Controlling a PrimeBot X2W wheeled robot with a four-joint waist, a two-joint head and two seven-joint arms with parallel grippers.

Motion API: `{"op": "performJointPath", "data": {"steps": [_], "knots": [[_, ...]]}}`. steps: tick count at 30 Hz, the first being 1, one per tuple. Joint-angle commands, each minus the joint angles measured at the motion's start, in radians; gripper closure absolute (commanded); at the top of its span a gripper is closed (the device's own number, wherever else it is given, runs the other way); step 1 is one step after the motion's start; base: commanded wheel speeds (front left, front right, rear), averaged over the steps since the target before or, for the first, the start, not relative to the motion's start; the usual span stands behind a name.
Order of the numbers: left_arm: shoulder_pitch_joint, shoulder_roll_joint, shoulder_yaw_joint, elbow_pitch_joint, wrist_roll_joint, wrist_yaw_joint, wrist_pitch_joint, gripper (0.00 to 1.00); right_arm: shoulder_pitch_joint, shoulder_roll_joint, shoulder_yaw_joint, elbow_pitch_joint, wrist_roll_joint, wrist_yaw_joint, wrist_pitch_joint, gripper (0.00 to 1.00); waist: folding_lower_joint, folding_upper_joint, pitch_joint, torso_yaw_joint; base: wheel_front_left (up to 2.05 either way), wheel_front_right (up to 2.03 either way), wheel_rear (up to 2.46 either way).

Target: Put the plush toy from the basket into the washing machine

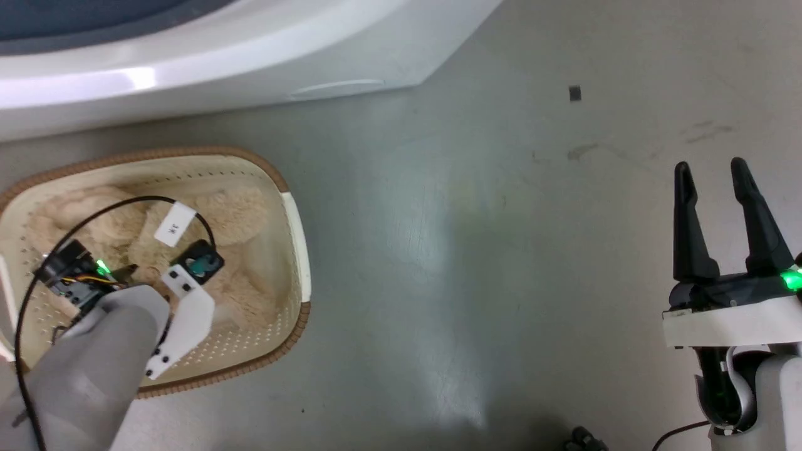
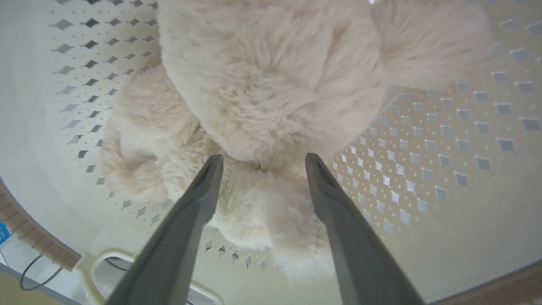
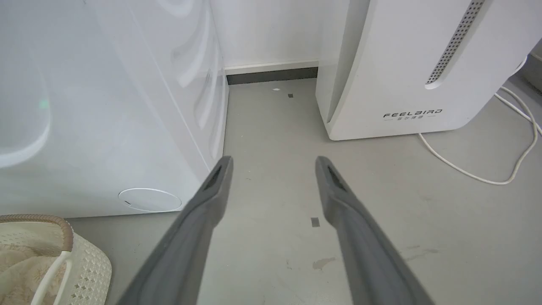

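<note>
Washer [image 1: 188,69]: white, runs along the far left edge of the head view. In the right wrist view its front panel with a round hatch stands to the left.

Slanted white unit marked FEELBIRD [image 3: 402,63]: far right, apart from the washer, with grey floor [image 1: 476,250] between them.

Basket [image 1: 294,232]: on the floor at left, just near of the washer. Upright, brown rim, perforated walls.

Toy [image 1: 238,213]: lies inside the basket and covers most of its bottom. Not lifted.

Left gripper [image 2: 263,159]: down inside the basket, jaws wide. The fingertips sit either side of a rounded furry part of the toy. Touching or just short of the fur: cannot tell. Nothing is clamped.

Right gripper [image 1: 710,164]: over bare floor at near right, well apart from the basket. Jaws wide, holding nothing.

White cord [image 3: 465,169]: loops on the floor right of the FEELBIRD unit.

Small dark square [image 1: 574,93]: on the floor, far of the right gripper.
</note>
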Motion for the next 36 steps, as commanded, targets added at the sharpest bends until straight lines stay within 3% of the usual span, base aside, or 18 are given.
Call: {"op": "performJointPath", "data": {"steps": [1, 18, 20, 29, 36], "knots": [[-0.029, 0.014, -0.019, 0.024, -0.007, -0.004, 0.008, 0.0, -0.021, 0.0, -0.006, -0.006, 0.008, -0.001, -0.008, 0.0, -0.0002, 0.0, 0.031, -0.013, 0.0, 0.0, 0.0], [-0.198, 0.088, -0.163, 0.2, -0.063, -0.018, -0.003, 0.0, -0.081, 0.0, -0.025, -0.007, 0.041, -0.001, -0.044, 0.0, -0.0002, 0.0, 0.181, -0.047, 0.0, 0.0, 0.0], [-0.214, 0.096, -0.18, 0.221, -0.075, -0.021, 0.002, 1.0, -0.088, 0.0, -0.028, -0.008, 0.044, -0.001, -0.048, 0.0, -0.0002, 0.0, 0.195, -0.05, 0.0, 0.0, 0.0], [-0.278, 0.122, -0.287, 0.314, -0.147, -0.033, 0.022, 1.0, -0.115, 0.0, -0.043, -0.008, 0.051, -0.001, -0.067, 0.0, -0.0002, 0.0, 0.252, -0.06, 0.0, 0.0, 0.0], [-0.268, 0.112, -0.348, 0.315, -0.213, -0.033, -0.006, 1.0, -0.11, 0.0, -0.042, 0.006, 0.045, -0.001, -0.067, 0.0, -0.0002, 0.0, 0.212, -0.056, 0.0, 0.0, 0.0]]}}
